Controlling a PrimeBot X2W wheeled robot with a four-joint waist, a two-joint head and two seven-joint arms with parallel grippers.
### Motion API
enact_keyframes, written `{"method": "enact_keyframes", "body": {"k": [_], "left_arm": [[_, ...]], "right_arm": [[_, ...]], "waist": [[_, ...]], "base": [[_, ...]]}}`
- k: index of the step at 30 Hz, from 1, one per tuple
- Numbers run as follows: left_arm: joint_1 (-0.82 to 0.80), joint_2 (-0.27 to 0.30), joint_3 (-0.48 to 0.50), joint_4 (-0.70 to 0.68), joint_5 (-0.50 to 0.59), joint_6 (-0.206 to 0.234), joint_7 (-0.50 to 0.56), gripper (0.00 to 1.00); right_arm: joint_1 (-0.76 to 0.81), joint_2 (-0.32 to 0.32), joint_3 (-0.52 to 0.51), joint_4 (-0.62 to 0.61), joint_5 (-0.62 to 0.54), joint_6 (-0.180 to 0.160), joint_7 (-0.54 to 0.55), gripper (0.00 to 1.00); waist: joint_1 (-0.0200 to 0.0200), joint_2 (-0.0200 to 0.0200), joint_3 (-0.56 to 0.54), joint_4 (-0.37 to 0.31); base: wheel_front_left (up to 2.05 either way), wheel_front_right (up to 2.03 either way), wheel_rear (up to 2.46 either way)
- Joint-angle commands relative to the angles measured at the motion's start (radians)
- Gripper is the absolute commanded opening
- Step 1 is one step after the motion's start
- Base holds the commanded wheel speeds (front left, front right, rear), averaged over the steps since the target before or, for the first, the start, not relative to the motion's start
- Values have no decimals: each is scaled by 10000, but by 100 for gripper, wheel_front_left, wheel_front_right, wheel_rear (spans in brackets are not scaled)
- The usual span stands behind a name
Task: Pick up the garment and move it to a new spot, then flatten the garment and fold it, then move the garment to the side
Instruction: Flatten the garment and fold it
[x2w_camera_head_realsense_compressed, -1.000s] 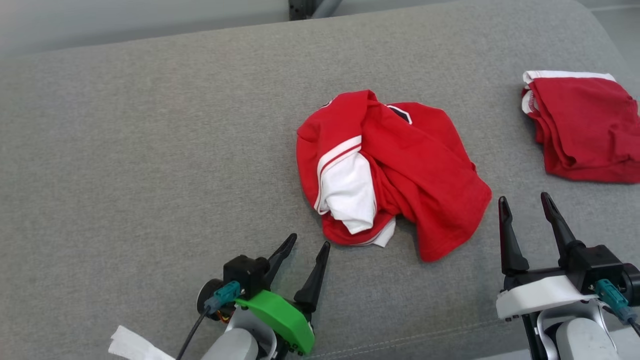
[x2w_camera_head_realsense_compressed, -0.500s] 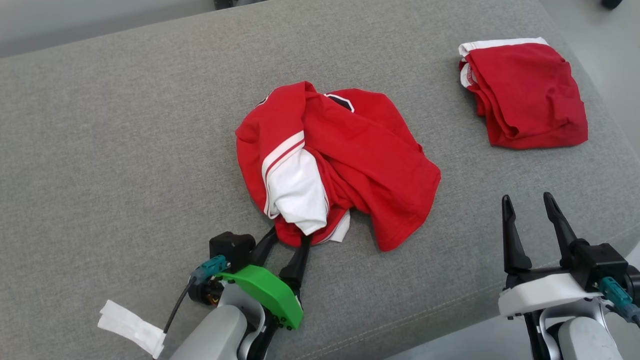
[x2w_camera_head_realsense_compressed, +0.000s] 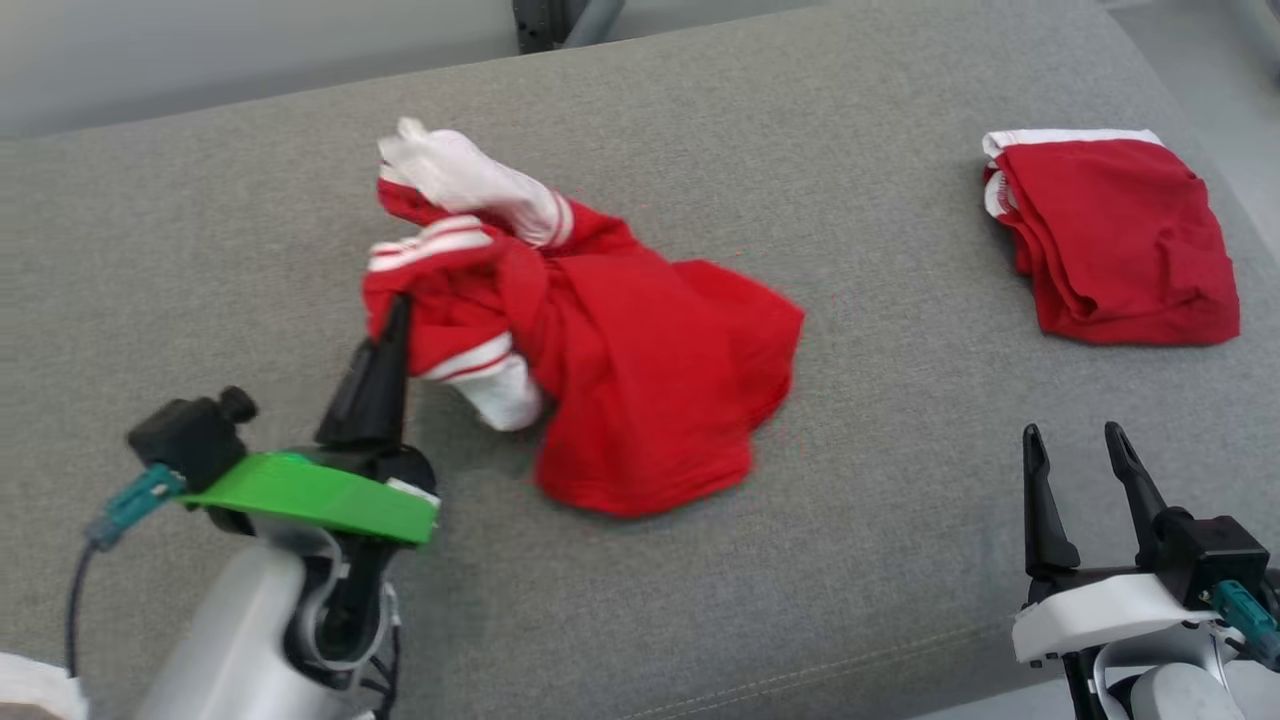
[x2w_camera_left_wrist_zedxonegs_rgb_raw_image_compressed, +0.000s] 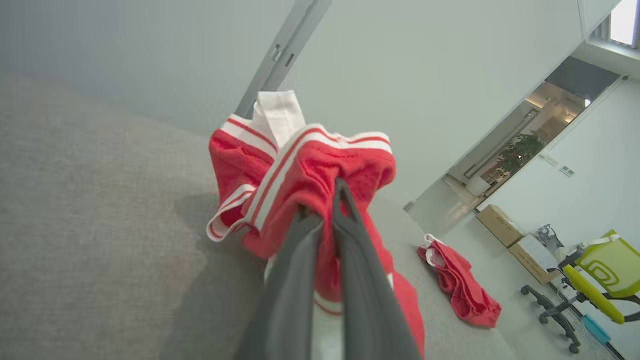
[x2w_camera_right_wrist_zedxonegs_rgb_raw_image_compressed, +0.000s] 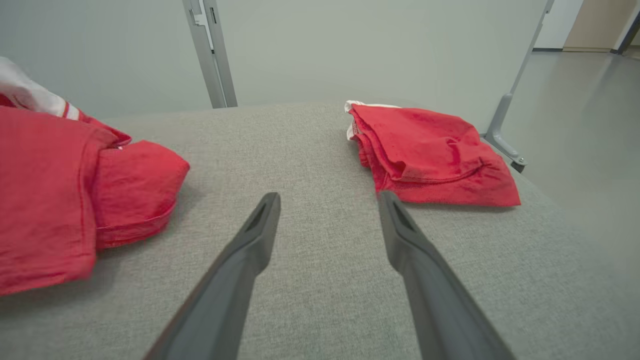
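The left gripper (x2w_camera_head_realsense_compressed: 395, 315) is clamped on a bunched fold of the red-and-white jersey (x2w_camera_head_realsense_compressed: 620, 370). The jersey sits crumpled near the middle of the grey padded surface (x2w_camera_head_realsense_compressed: 200, 230), its gripped end held up and the rest trailing on the cushion. The right gripper (x2w_camera_head_realsense_compressed: 1075, 445) hovers near the front edge, fingers spread, with nothing between them.

The pinch looks small and close to a striped cuff, so the cloth could slide out once more of its weight hangs from it. It probably takes in several layers, which could bring the jersey up twisted and make it harder to flatten. A dragging hem could also snag on the fabric surface.

There are two garments: this jersey and a folded red garment (x2w_camera_head_realsense_compressed: 1110, 235) well apart at the right. There are two grippers, and two white sleeves show on the jersey.
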Motion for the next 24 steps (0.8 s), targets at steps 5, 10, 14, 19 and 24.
{"method": "enact_keyframes", "body": {"k": [5, 10, 14, 19, 24], "left_arm": [[-19, 1302, 1037, -2079, -384, 809, 837, 0], [-295, 2003, 1318, -3494, -452, 1403, 1757, 0], [-830, 2135, 984, -4444, -551, 1727, 2742, 0], [-1574, 1490, -67, -3996, -602, 1711, 3602, 0], [-2335, 501, -1250, -2387, -756, 1111, 4166, 0]], "right_arm": [[168, -11, 88, 83, 171, -15, -32, 100], [121, -14, 153, 147, 253, -15, -32, 100], [59, -13, 197, 175, 344, -15, -32, 100], [-259, -14, 531, 273, 502, -15, -32, 100], [-600, -17, 838, 375, 747, -15, -30, 100]], "waist": [[0, 0, -575, 904], [0, 0, -659, 1041], [0, 0, -637, 1092], [0, 0, -403, 809], [0, 0, 28, 177]], "base": [[0, 0, 0], [0, 0, 0], [0, 0, 0], [0, 0, 0], [0, 0, 0]]}}
